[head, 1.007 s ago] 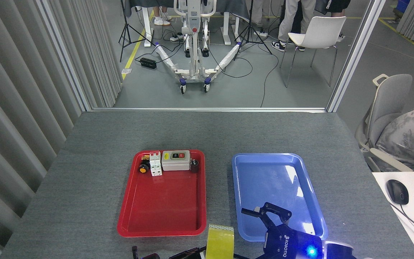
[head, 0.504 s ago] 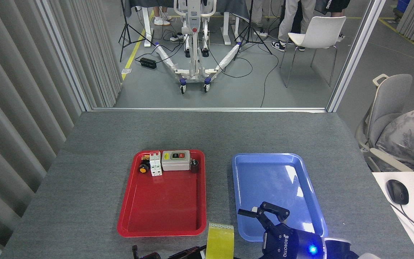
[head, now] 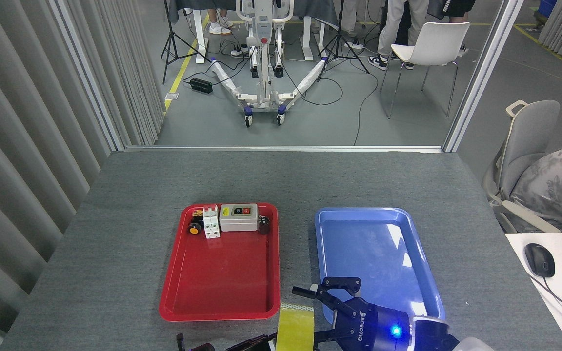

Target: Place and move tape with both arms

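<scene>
The right gripper comes in from the bottom right corner, its black ROBOTIQ body lit by a blue light, and its two fingers stand spread apart with the tape between them, the tips pointing left over the near left corner of the blue tray. Between those fingertips stands the tape, a yellow translucent roll on edge at the bottom of the view, close to the fingers but with a small gap showing, so no contact can be made out. The left gripper shows only as dark parts at the very bottom edge, left of the roll and touching or nearly touching it; whether it is spread or closed I cannot tell. Left of the right gripper, beyond the roll, lies the red tray on the grey table, and along its far end, well away from both grippers, sit a grey switch box, a white breaker, a small orange-and-black button and a dark small cylinder. The blue tray's floor under and beyond the right gripper shows only glare.
</scene>
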Controlling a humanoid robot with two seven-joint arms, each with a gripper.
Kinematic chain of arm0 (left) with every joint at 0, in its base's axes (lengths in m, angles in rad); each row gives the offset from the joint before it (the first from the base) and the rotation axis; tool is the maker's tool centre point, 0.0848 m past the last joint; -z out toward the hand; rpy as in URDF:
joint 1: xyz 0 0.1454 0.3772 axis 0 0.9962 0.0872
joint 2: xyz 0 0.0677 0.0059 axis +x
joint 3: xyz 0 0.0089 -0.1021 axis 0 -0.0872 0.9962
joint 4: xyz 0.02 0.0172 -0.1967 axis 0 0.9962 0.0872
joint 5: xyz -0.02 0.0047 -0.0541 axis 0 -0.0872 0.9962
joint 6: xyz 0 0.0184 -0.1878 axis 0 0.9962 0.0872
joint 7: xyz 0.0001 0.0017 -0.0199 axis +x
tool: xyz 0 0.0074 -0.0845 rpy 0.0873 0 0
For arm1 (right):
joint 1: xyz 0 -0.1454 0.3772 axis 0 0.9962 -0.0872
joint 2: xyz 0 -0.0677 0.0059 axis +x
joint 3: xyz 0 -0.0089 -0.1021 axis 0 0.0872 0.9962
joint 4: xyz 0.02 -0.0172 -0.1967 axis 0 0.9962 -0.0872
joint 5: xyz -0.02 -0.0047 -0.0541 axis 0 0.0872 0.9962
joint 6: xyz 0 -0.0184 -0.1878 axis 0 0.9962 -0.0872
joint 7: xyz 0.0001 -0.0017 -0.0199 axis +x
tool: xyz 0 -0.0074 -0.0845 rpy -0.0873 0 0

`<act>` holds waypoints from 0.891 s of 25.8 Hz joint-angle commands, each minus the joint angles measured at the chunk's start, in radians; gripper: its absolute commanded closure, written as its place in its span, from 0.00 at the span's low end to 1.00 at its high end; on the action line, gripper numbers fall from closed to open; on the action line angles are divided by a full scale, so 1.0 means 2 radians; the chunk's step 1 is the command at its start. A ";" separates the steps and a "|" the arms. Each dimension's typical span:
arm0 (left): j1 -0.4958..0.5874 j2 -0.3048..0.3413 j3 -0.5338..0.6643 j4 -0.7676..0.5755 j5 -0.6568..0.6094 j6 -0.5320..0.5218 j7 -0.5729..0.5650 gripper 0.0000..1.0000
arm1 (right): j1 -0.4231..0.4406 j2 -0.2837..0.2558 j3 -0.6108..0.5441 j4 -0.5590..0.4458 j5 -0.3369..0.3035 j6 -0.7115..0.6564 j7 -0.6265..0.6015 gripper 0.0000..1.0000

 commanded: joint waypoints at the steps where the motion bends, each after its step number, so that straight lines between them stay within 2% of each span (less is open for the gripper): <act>1: -0.002 0.001 0.001 0.007 0.000 -0.001 0.000 0.93 | -0.001 -0.003 0.000 0.001 0.000 -0.003 0.000 0.69; 8: -0.009 0.000 0.015 0.027 0.000 -0.013 0.000 0.93 | 0.001 -0.003 -0.001 0.000 0.001 -0.025 0.000 0.87; 11: -0.013 -0.002 0.016 0.029 0.000 -0.012 0.001 0.92 | 0.003 -0.003 -0.001 0.000 0.001 -0.026 0.000 0.87; 12: -0.013 -0.002 0.017 0.031 0.000 -0.012 0.001 0.88 | 0.003 -0.002 -0.001 0.000 0.001 -0.026 0.001 0.87; 15: -0.019 -0.005 0.027 0.040 -0.001 -0.011 0.002 0.61 | 0.006 -0.002 -0.001 0.000 0.001 -0.026 0.001 0.86; 17: -0.019 -0.005 0.031 0.049 -0.001 -0.013 0.002 0.57 | 0.006 -0.002 -0.001 0.000 0.001 -0.026 0.001 0.86; 19: -0.023 -0.004 0.040 0.056 -0.001 -0.015 0.002 0.46 | 0.006 -0.002 -0.001 0.000 0.001 -0.026 0.000 0.86; 23: -0.026 -0.002 0.044 0.063 -0.001 -0.033 0.001 0.33 | 0.006 -0.002 -0.001 0.000 0.001 -0.026 0.000 0.86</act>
